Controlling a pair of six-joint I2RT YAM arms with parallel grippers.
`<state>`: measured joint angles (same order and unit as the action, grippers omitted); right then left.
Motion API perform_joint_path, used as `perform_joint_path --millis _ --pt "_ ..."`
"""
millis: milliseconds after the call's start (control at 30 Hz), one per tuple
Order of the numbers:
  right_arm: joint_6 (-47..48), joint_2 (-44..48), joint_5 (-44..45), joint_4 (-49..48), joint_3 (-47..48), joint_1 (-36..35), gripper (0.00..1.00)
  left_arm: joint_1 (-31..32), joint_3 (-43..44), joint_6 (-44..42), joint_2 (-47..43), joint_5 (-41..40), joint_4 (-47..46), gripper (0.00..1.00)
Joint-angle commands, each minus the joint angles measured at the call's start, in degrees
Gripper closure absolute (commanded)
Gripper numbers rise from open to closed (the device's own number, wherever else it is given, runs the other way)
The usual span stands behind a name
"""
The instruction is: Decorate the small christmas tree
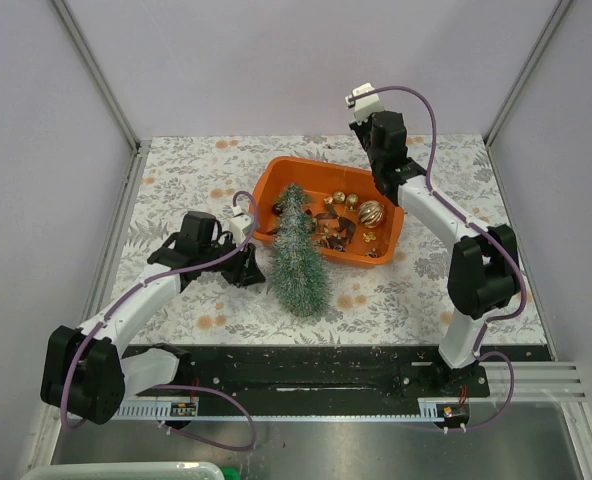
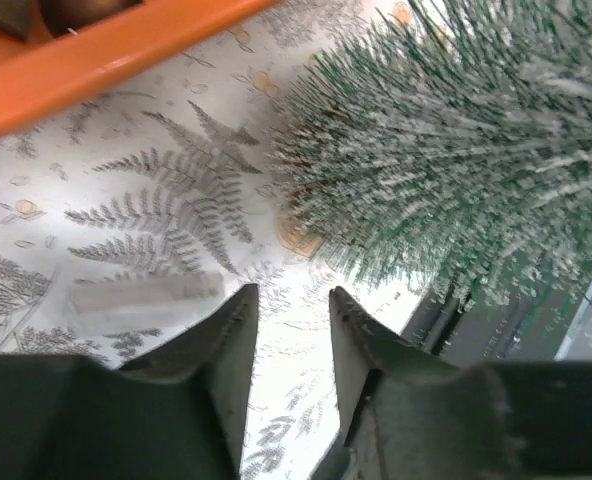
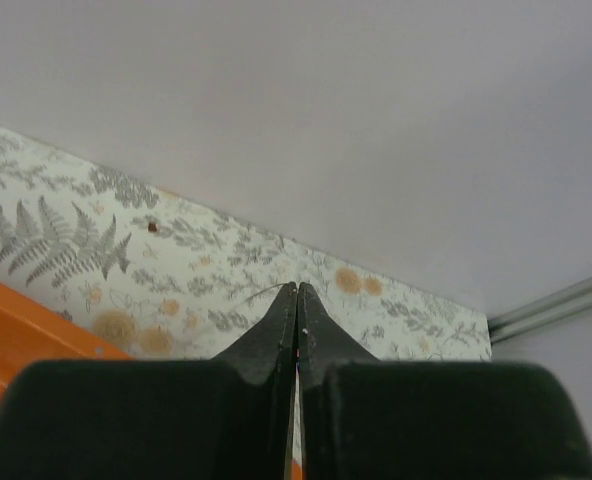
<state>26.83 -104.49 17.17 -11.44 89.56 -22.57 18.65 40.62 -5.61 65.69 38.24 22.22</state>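
Parting slightly, the left gripper's (image 2: 294, 300) fingers (image 2: 231, 330) stand with a narrow gap between them and nothing in it, low over the fern-print tablecloth (image 1: 191, 175). Just to its right is the small christmas tree (image 1: 299, 255), frosted blue-green, its tip reaching well past the near rim of the orange tray (image 1: 276, 175). Cannot tell whether the tree stands or lies. Right gripper (image 3: 297, 292): fingers pressed flat together, raised beyond the tray's far corner and pointing at the back wall. Gold baubles (image 1: 369, 212) and darker bits lie inside the tray.
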Motion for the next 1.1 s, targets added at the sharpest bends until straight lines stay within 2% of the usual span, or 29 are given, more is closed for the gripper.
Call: perform_joint_path --millis 0,67,200,333,367,467,600,667,800,933,1067 --pt "-2.30 8.49 3.05 -4.65 -7.45 0.59 1.00 -0.11 -0.02 -1.07 -2.41 6.40 1.07 0.53" --pt "-3.62 12.88 2.96 -3.33 -11.40 0.25 1.00 -0.11 0.51 -1.34 -2.85 7.55 1.69 0.45" --pt "-1.61 21.06 9.09 2.37 -16.25 -3.61 1.00 -0.11 2.70 -2.21 -3.64 8.69 4.58 0.39" --pt "-0.02 29.15 18.75 11.08 -18.80 -10.55 1.00 -0.37 5.96 -5.29 -5.56 7.82 11.95 0.38" --pt "-0.46 30.73 21.56 16.49 -19.59 -12.13 1.00 -1.16 6.22 -5.81 -6.88 7.64 12.75 0.38" --pt "-5.80 36.09 27.29 27.14 -21.17 -15.83 1.00 -2.31 8.06 -7.30 -11.11 5.80 15.64 0.37" --pt "-17.05 43.82 28.45 40.59 -22.06 -20.57 1.00 -3.62 12.89 -10.29 -12.43 1.32 23.29 0.37" --pt "-22.67 47.60 26.96 45.35 -22.23 -22.60 1.00 -4.41 15.88 -11.70 -13.22 -0.52 26.11 0.37" --pt "-28.04 56.39 14.34 46.34 -23.72 -24.89 1.00 -4.77 22.20 -13.29 -14.98 -2.29 31.99 0.37" --pt "-27.89 64.83 3.25 42.30 -26.63 -24.98 1.00 -4.77 28.27 -14.87 -16.38 -2.29 36.66 0.36" --pt "-27.62 66.26 -5.47 41.67 -26.37 -25.07 1.00 -4.77 32.58 -17.33 -17.87 -0.80 39.74 0.36"
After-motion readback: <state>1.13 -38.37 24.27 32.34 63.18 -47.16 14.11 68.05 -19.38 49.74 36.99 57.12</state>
